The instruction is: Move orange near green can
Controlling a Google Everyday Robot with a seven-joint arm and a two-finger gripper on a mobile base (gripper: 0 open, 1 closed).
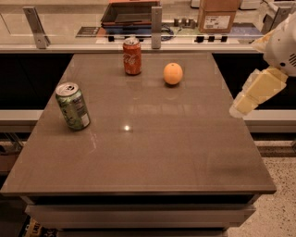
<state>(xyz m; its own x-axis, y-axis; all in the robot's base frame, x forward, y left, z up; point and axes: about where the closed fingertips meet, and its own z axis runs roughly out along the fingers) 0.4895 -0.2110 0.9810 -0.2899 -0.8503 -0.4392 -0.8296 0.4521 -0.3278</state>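
Observation:
The orange (173,73) sits on the brown table (152,152), toward the far right. The green can (73,106), with a white label patch and silver top, stands upright near the table's left edge. They are well apart. My gripper (243,104) hangs at the right edge of the table, over its side, to the right of and nearer than the orange. It touches nothing and holds nothing that I can see.
A red cola can (132,56) stands upright at the far side, just left of the orange. Behind the table runs a counter with metal posts (156,27), a dark tray (129,13) and a cardboard box (218,15). Floor shows at lower right.

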